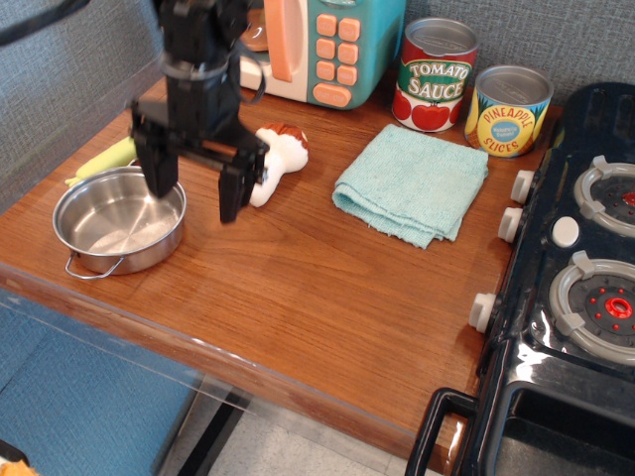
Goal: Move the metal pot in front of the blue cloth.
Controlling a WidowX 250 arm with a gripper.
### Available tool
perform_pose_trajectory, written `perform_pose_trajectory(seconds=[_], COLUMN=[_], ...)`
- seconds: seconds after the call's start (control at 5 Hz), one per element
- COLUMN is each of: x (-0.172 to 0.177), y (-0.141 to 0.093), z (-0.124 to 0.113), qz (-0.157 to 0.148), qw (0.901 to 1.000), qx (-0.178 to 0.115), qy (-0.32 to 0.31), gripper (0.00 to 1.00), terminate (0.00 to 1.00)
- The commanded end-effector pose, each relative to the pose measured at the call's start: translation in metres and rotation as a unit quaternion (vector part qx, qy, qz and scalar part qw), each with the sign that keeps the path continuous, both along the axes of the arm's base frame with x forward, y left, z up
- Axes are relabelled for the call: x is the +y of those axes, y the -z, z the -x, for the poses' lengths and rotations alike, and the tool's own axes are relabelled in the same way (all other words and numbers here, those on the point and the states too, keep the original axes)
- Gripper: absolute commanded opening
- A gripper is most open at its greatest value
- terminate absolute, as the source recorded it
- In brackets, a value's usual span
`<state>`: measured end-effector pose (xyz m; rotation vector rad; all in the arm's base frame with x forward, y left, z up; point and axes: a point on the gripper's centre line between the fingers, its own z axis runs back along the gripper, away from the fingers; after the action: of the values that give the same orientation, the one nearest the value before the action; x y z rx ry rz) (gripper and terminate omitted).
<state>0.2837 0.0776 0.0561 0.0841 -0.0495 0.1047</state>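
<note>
The metal pot (117, 221) is a shallow shiny steel pot with wire loop handles, at the left front of the wooden counter. The blue cloth (412, 181) is a folded aqua towel lying right of centre, near the stove. My gripper (193, 185) is black, open and empty, its two fingers spread wide. It hangs over the pot's right rim, with one finger (159, 171) above the pot and the other finger (232, 188) just right of it.
A toy mushroom (276, 159) lies right of the gripper. A yellow-handled spoon (107, 157) lies behind the pot, partly hidden. A toy microwave (317, 45), a tomato sauce can (435, 74) and a pineapple can (508, 109) stand at the back. A black stove (580, 278) is at the right.
</note>
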Motion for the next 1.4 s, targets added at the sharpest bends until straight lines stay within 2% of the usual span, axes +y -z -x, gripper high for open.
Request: perform_pose_trajectory(seconds=[0.0,0.4,0.6,0.8,1.2], x=[0.021,0.026,0.026,0.021,0.001], y=[0.004,0.025,0.027,0.021,-0.009], z=[-0.001,-0.011,-0.013,-0.019,-0.024], qz=[0.0,-0.013,-0.024,-0.028,-0.035], qw=[0.999,0.9991,0.9988,0.9993,0.9993], qx=[-0.037,0.01,0.026,0.015,-0.012], qy=[-0.024,-0.039,-0.035,-0.017,0.012], gripper=[1.0,1.0,0.0,0.0,0.0], terminate=[0.0,0.0,0.0,0.0,0.0])
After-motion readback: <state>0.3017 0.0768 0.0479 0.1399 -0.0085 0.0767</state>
